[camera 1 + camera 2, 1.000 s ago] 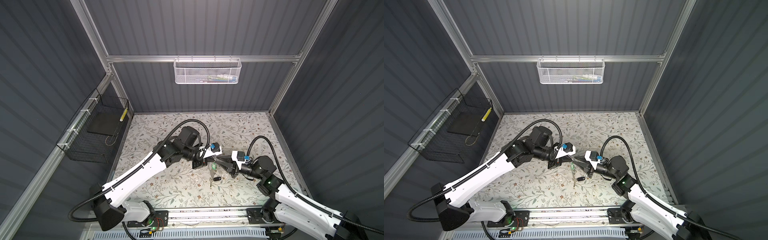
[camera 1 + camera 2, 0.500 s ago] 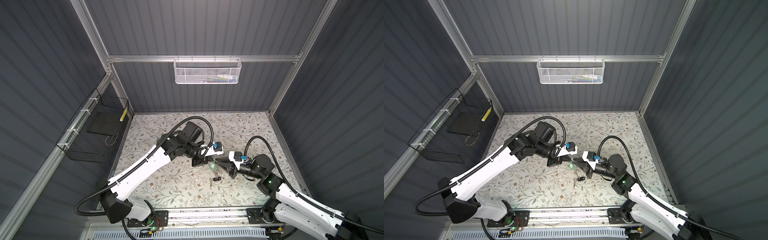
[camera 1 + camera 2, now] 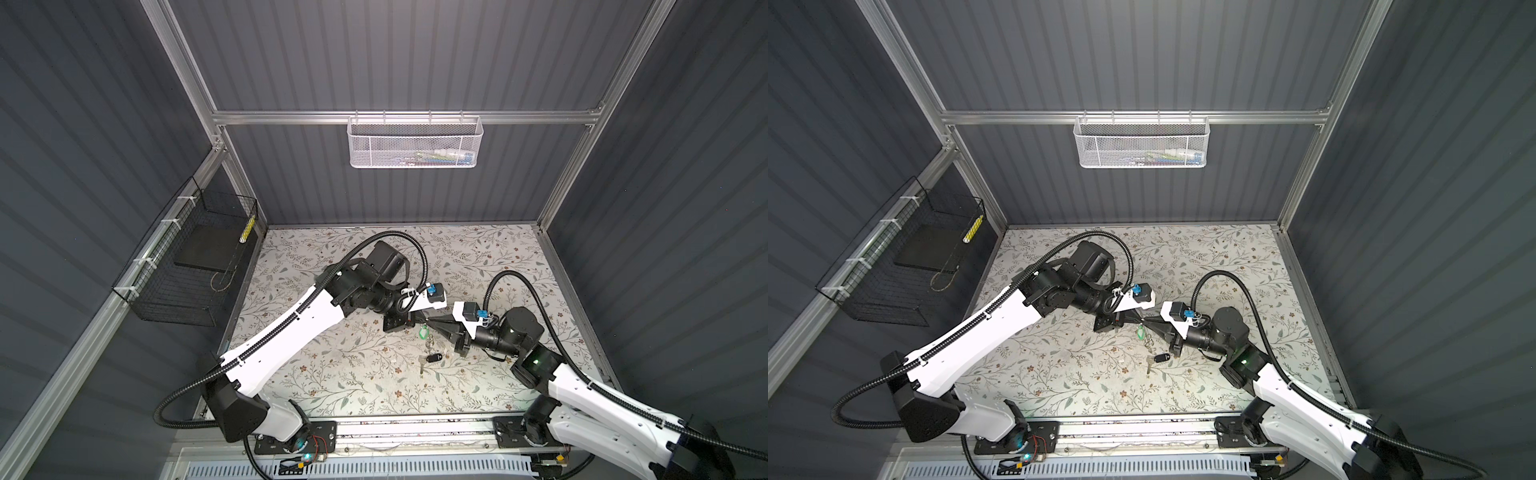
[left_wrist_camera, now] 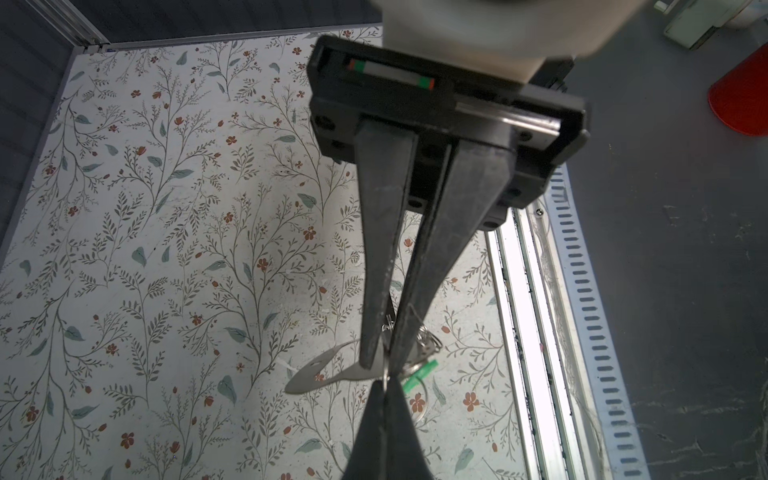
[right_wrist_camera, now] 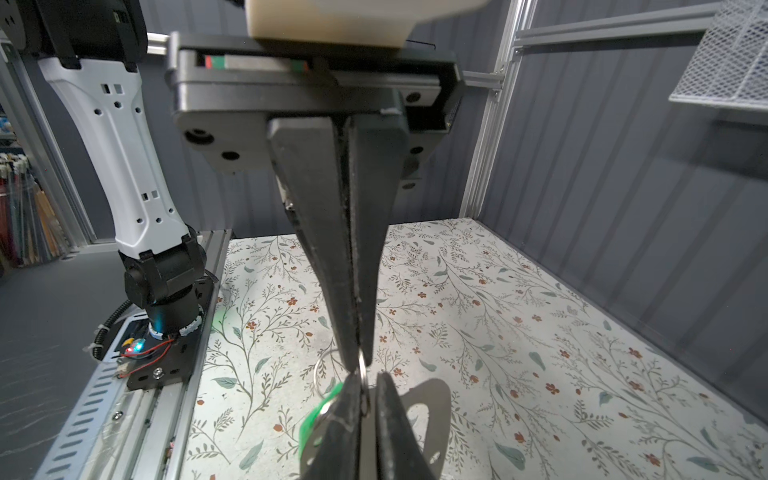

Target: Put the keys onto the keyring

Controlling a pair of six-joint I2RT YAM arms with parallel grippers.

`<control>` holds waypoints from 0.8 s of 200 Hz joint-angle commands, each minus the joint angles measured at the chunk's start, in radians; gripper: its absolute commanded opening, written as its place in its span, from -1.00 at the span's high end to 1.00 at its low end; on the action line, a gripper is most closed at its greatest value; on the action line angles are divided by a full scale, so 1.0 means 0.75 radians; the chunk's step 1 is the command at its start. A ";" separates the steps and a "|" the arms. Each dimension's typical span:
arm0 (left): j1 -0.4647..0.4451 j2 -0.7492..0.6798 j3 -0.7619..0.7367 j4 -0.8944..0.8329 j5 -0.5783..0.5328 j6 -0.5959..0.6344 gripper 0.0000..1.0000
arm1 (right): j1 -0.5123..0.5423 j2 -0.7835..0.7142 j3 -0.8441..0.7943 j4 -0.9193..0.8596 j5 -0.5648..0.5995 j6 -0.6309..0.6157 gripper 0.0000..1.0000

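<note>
Change noted: the right jaws, partly open a second ago, are now shut, pinching a thin metal ring (image 5: 363, 366) directly at the tips of the left jaws. The left jaws remain clamped on the flat silver-grey half-oval keyring plate (image 4: 320, 376), clear of the floral worktop (image 3: 332, 374). The silver key with the bright green oval tag (image 3: 424, 332) hangs just below the meeting tips. The silver key with the black oval tag (image 3: 433, 358) lies on the worktop below the right jaws, touched by neither.

Judgement: threading of the green-tagged key is in hand. Whether the pinched ring belongs to the plate or the key cannot be told.
</note>
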 commanded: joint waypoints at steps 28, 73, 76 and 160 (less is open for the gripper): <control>0.007 -0.073 -0.050 0.098 0.041 -0.052 0.32 | 0.009 -0.009 -0.012 0.134 0.014 0.027 1.00; 0.069 -0.263 -0.301 0.365 0.064 -0.191 0.20 | 0.009 -0.012 -0.065 0.290 -0.015 0.079 1.00; 0.069 -0.271 -0.312 0.379 0.069 -0.198 0.20 | 0.009 -0.011 -0.067 0.303 -0.026 0.082 1.00; 0.070 -0.394 -0.569 0.661 0.113 -0.328 0.24 | 0.010 0.040 -0.106 0.501 -0.084 0.145 1.00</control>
